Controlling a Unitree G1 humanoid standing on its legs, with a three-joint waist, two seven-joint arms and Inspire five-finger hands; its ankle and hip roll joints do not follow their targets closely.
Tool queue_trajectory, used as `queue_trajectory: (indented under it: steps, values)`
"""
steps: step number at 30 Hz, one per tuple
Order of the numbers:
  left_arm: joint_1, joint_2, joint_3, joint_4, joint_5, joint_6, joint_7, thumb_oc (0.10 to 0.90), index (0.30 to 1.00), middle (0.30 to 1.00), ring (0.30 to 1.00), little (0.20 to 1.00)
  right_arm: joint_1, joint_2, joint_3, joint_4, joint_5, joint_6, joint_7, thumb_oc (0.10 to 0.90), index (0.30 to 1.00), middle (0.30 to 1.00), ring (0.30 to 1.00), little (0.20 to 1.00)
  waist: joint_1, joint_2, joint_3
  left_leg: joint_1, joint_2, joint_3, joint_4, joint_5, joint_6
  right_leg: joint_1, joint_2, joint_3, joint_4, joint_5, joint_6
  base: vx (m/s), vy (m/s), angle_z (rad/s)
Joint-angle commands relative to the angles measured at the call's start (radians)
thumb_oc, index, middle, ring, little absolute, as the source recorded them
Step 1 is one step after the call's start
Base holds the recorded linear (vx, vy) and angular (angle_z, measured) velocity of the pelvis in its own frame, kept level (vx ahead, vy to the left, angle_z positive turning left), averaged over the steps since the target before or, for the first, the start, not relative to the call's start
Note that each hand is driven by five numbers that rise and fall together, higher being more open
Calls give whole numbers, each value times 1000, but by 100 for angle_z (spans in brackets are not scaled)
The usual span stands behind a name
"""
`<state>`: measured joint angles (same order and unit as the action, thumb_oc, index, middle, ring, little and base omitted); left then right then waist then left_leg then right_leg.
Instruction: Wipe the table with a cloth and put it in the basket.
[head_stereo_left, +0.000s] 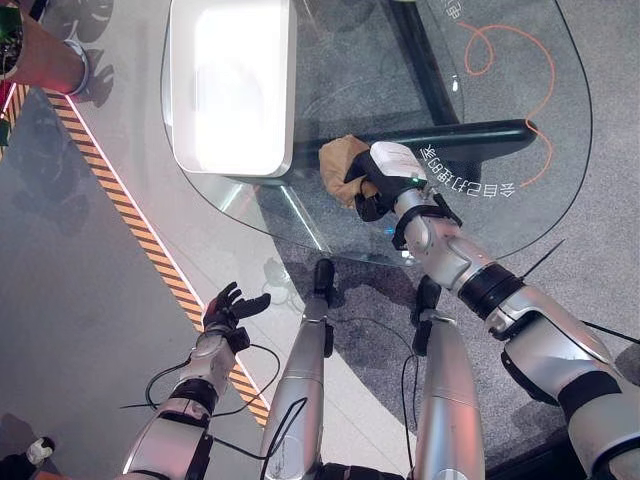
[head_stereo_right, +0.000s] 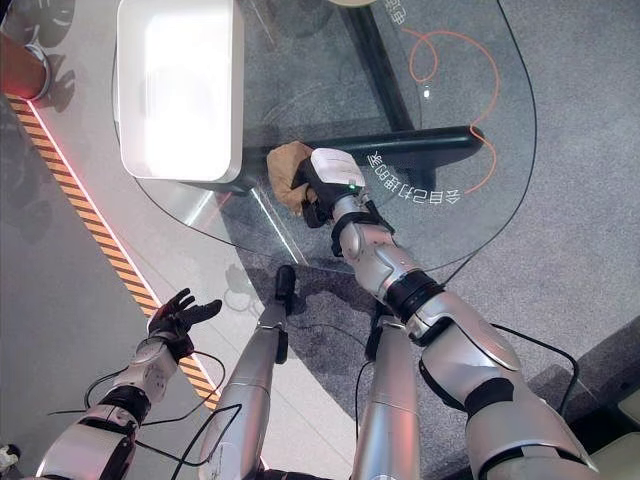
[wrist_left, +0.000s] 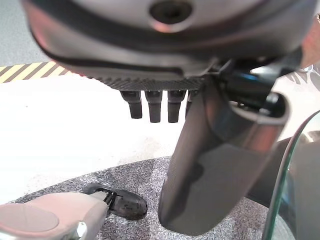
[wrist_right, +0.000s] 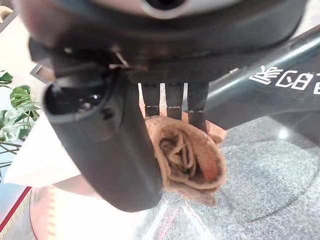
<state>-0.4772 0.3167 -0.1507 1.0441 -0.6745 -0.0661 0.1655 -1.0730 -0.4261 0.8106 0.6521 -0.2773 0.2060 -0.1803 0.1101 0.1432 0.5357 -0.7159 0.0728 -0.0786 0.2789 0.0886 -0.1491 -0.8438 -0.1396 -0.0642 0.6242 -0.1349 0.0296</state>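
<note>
A crumpled tan cloth (head_stereo_left: 336, 163) lies on the round glass table (head_stereo_left: 520, 110), close to its near edge. My right hand (head_stereo_left: 386, 176) rests on the cloth's right side, its fingers and thumb curled round the bunched fabric (wrist_right: 189, 161). A white rectangular basket (head_stereo_left: 232, 85) stands on the table's left part, just left of and beyond the cloth. Off the table at the lower left, my left hand (head_stereo_left: 228, 308) hangs over the floor, fingers spread and holding nothing (wrist_left: 165, 50).
A black base beam (head_stereo_left: 470, 135) runs under the glass behind the cloth. An orange printed line loops on the glass at the table's far right. A yellow-black striped strip (head_stereo_left: 130, 215) crosses the floor at left. A brown pot (head_stereo_left: 45, 55) stands at the far left.
</note>
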Motion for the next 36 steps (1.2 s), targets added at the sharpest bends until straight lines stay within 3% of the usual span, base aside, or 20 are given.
queue_trajectory:
  steps: [1, 9, 18, 28, 36]
  values:
    - [-21, 40, -18, 57, -13, -24, 26, 800, 900, 900, 900, 900, -19, 130, 48, -85, -11, -104, -36, 100, 300, 300, 300, 200, 12, 9, -16, -22, -143, 68, 42, -19, 113, 49, 56, -110, -174, 82, -22, 4, 12, 4]
    - [-29, 43, -22, 68, -19, -21, 17, 800, 900, 900, 900, 900, -76, 73, -11, 36, 22, -76, -222, 100, 300, 300, 300, 200, 14, 16, -16, -19, -143, 69, 46, -22, 117, 49, 53, -107, -172, 88, -19, 0, 0, 0]
    - [-1, 36, -32, 39, -23, -13, 3, 800, 900, 900, 900, 900, -182, -50, -133, 206, 138, -48, -456, 100, 300, 300, 300, 200, 22, 17, -16, -33, -139, 66, 59, -35, 125, 37, 53, -111, -164, 95, -13, 0, 0, 0]
    - [35, 24, -65, 9, -35, -22, -50, 800, 900, 900, 900, 900, -197, -194, -182, 254, 212, -28, -567, 100, 300, 300, 300, 200, 10, 0, -16, -50, -134, 68, 69, -46, 137, 23, 58, -114, -161, 96, -13, 0, 0, 0]
    - [53, 8, -109, -5, -35, -13, -89, 800, 900, 900, 900, 900, -191, -271, -248, 339, 250, -50, -617, 100, 300, 300, 300, 200, -2, -6, -16, -60, -132, 69, 79, -57, 144, 14, 61, -110, -160, 97, -10, 0, 0, 0]
